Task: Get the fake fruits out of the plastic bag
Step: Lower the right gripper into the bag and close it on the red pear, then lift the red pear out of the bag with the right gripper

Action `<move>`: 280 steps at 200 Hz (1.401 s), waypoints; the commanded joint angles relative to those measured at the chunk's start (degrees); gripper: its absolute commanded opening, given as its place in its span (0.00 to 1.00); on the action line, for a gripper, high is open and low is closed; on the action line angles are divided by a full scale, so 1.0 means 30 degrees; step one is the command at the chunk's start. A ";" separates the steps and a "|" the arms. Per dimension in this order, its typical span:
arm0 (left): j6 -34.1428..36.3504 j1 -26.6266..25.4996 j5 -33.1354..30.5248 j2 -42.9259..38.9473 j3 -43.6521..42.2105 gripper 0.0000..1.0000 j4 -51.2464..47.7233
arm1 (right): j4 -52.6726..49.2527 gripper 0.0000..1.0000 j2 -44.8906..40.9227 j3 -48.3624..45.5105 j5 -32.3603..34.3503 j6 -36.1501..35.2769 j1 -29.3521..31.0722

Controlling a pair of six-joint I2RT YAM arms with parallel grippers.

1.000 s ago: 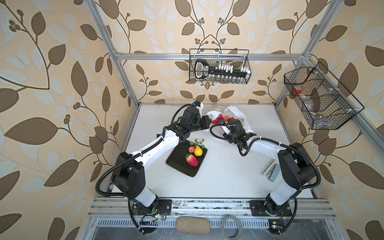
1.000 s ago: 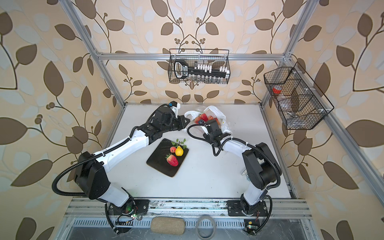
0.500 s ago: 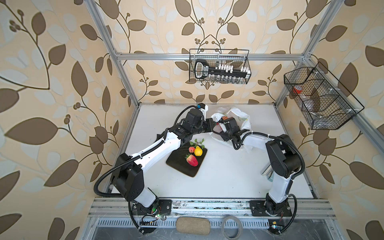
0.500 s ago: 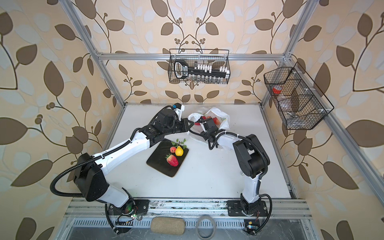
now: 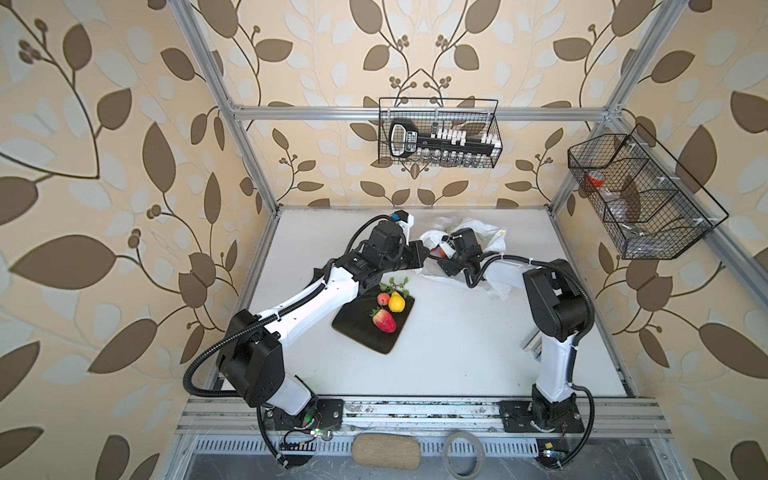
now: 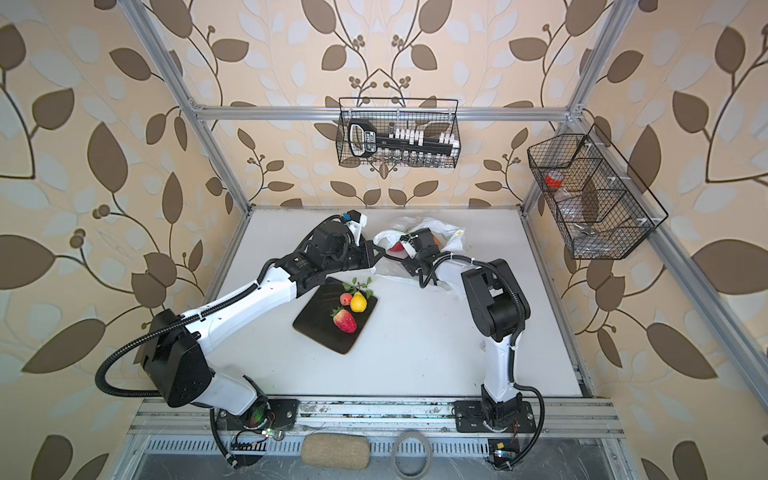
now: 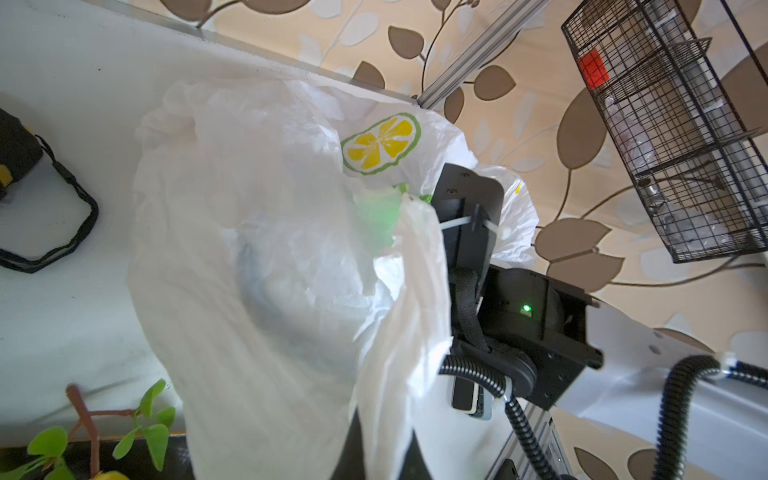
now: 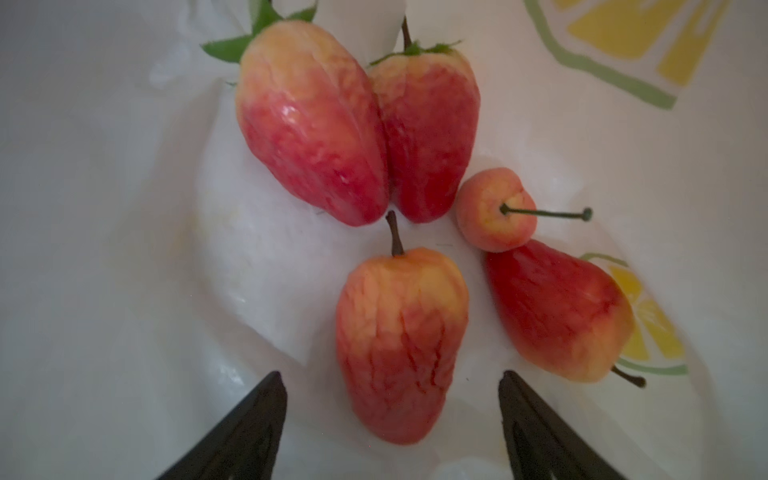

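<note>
left gripper (image 5: 422,254): I'm clamping the plastic bag (image 7: 266,249) tight.
right gripper (image 8: 390,374): I'm hovering, spread wide, straddling a fake fruit (image 8: 399,324), lower centre.

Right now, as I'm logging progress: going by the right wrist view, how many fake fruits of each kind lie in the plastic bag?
Red fruits with green caps: 2
Red fruits with brown stems: 2
Small round fruit with a thin green stem: 1
Total in the plastic bag: 5
</note>
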 commanded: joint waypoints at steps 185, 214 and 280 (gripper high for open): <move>-0.0143 0.0007 -0.0651 -0.1529 -0.0041 0.00 -0.0564 | -0.0497 0.45 0.1016 0.2087 -0.0548 -0.0857 -0.0282; -0.0402 0.0006 -0.1231 -0.1314 -0.0070 0.00 -0.0116 | -0.0525 0.45 -0.0267 0.1006 -0.0696 -0.1087 -0.0206; -0.1140 -0.0002 -0.2710 -0.0224 0.0311 0.00 0.1176 | -0.1115 0.46 -0.4894 -0.2788 -0.1068 -0.1318 -0.0197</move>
